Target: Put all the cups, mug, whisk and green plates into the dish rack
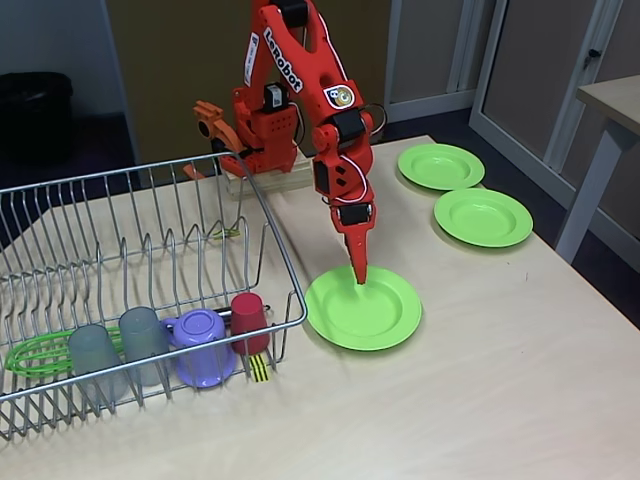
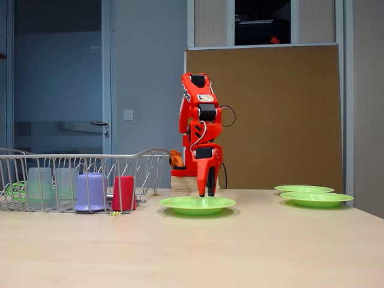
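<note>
Pale wood tabletop (image 1: 500, 400) spreads under me, with a brown board and grey doors behind. Much of the green-looped whisk (image 1: 40, 355) is hidden behind the two translucent grey tumblers (image 1: 120, 350), so I see only its loops at the near left corner of the big silver wire dish rack (image 1: 150, 240); its handle I cannot make out. That rack runs off the left edge in both fixed views.

My orange gripper (image 1: 359, 272) points straight down with its tips on or just above the far rim of the nearest round lime-green plastic plate (image 1: 365, 310). My fingers are about half open, but from these angles I cannot tell whether they pinch the rim or merely touch it.

Inside the rack, along its near side, stand the grey tumblers, then the squat lavender mug (image 1: 203, 345) upside down, then the short red cup (image 1: 249, 322), also upside down, by the yellow-and-black tag (image 1: 260, 370). Two more lime-green plates (image 1: 460, 190) lie flat on the table, well apart from the rack, to the right in both fixed views.
</note>
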Robot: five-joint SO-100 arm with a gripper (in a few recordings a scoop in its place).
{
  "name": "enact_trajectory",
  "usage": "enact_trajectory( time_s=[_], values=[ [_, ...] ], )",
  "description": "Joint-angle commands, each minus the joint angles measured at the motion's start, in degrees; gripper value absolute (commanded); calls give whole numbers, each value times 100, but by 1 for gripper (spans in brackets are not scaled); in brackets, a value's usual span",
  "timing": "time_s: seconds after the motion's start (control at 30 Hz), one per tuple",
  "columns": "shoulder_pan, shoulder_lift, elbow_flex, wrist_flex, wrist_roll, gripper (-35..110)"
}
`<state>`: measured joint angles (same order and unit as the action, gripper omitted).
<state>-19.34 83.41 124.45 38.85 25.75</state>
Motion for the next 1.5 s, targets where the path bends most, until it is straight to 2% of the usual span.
enact_trajectory(
  time_s=[0.0,0.57,1.0,1.23,1.47],
  values=[
    [-79,-70,132,-229,141,32],
    [396,-923,-334,-703,-211,22],
    [492,-1134,-650,-624,-9,0],
    [149,-562,-976,255,141,0],
    [-176,-62,-2145,1723,-18,0]
  ],
)
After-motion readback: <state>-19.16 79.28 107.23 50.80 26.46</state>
